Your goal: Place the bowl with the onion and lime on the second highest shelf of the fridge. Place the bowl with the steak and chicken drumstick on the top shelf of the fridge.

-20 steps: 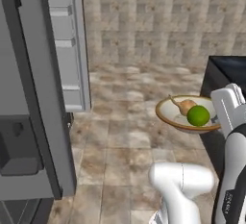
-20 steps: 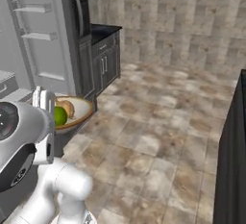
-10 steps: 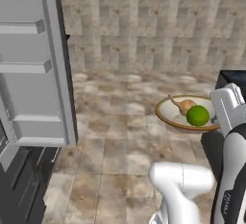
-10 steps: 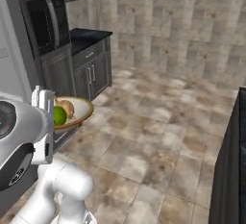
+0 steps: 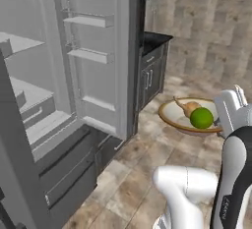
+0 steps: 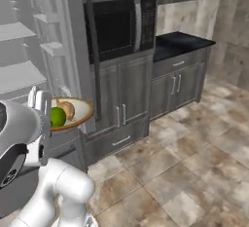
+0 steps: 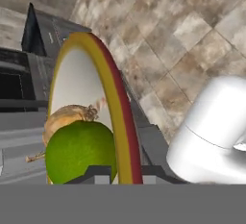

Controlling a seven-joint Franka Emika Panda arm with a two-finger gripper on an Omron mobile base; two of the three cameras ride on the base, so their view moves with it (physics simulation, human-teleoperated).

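My gripper [image 5: 222, 124] is shut on the rim of the shallow cream bowl [image 5: 171, 113], which it holds level in the air. In the bowl lie the green lime [image 5: 202, 118] and the tan onion [image 5: 189, 108]. The right base view has the gripper [image 6: 41, 110] at the left, with the bowl [image 6: 82, 108], lime [image 6: 57, 117] and onion [image 6: 67, 108]. In the hand view the bowl's rim [image 7: 113, 89] runs between my fingertips, beside lime [image 7: 79, 152] and onion [image 7: 66, 118]. The open fridge shows its top shelf [image 5: 18, 42] and a lipped shelf [image 5: 30, 94] below. The steak bowl is out of view.
The fridge door [image 5: 98, 56] stands open with two door bins, between the interior and the bowl. Dark cabinets with a black counter [image 5: 153, 39] stand behind it. A built-in microwave [image 6: 116, 26] sits above lower cabinets [image 6: 177, 77]. Tiled floor [image 6: 194, 172] lies open to the right.
The whole scene has swung as the base turned: the fridge interior, microwave and cabinets now face the cameras. The bowl stays held in the same place relative to the arm.
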